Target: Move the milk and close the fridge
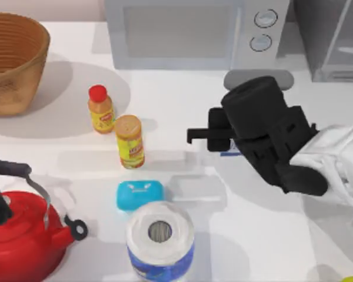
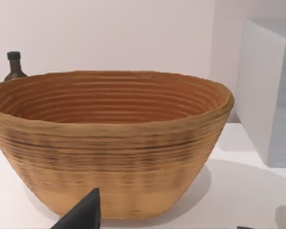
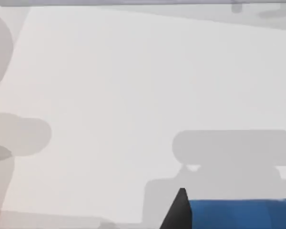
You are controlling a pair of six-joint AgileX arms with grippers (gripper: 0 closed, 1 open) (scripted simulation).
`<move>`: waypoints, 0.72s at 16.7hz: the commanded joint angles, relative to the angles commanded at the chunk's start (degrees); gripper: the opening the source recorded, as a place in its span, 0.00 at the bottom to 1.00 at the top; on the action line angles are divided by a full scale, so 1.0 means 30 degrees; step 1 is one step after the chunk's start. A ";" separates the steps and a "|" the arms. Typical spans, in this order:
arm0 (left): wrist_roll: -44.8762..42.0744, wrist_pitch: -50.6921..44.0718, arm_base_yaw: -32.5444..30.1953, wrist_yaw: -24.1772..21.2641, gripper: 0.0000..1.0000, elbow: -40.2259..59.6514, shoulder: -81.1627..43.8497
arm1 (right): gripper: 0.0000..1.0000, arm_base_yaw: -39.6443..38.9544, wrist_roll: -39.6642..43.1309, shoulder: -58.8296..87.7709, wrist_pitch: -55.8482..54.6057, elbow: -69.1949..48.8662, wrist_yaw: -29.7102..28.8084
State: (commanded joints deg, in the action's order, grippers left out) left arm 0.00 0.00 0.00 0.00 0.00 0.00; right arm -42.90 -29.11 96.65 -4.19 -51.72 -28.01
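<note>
The right arm's pincer (image 1: 195,136) hangs above the middle of the desk (image 1: 182,106), well in front of the microwave (image 1: 188,29). From its wrist, a blue slab sits against one dark fingertip (image 3: 180,210); I take that for the milk (image 3: 240,213), held between the fingers, though I cannot see the far finger to be sure the grip is closed on it. From above, just a blue-and-white sliver shows beneath the wrist. The carton's long axis and facing I cannot tell, so little of it shows. The fridge (image 1: 335,38) stands at the far right corner. The risk: a shallow, one-edge hold could let the carton twist or drop in transit, or swing into the two bottles (image 1: 115,126) nearby. The left arm idles by the basket (image 2: 109,143)
</note>
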 joint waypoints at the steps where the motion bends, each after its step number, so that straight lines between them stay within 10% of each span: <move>1: 0.0000 0.0000 0.0000 0.0000 1.00 0.0000 0.0000 | 0.00 0.0774 0.0847 -0.0497 -0.1123 0.0423 0.0781; 12: 0.0000 0.0000 0.0000 0.0000 1.00 0.0000 0.0000 | 0.00 1.1871 0.8744 -0.3374 -1.7536 0.8071 0.7886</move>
State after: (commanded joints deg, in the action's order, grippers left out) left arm 0.00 0.00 0.00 0.00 0.00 0.00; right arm -7.29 -2.88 86.53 -56.80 -27.51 -4.35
